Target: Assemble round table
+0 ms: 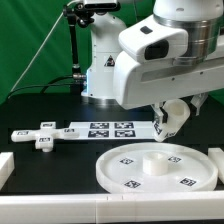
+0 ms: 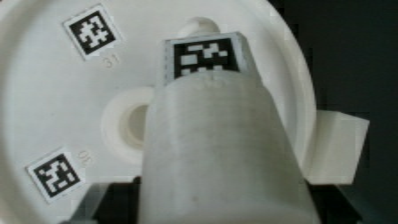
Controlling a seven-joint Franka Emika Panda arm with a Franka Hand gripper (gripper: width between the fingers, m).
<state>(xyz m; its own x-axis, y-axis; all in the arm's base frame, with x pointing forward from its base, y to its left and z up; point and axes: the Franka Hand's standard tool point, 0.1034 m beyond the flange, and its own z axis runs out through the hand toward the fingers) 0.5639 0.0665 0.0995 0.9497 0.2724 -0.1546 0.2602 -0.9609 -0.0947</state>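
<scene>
claw clamped on leg, hanging over disc | leg long axis looks to pt down at disc, far end just beside disc's centre hub, not seated | next: line up w/ hub, lower | foot & marker board on desk beyond disc, nothing blocking

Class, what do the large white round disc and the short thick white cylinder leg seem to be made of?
The large white round disc: probably rigid plastic, smooth, faintly shiny, moulded rim. The short thick white cylinder leg: likely plastic too, matt, finely grainy surface; blur leaves it open.
</scene>
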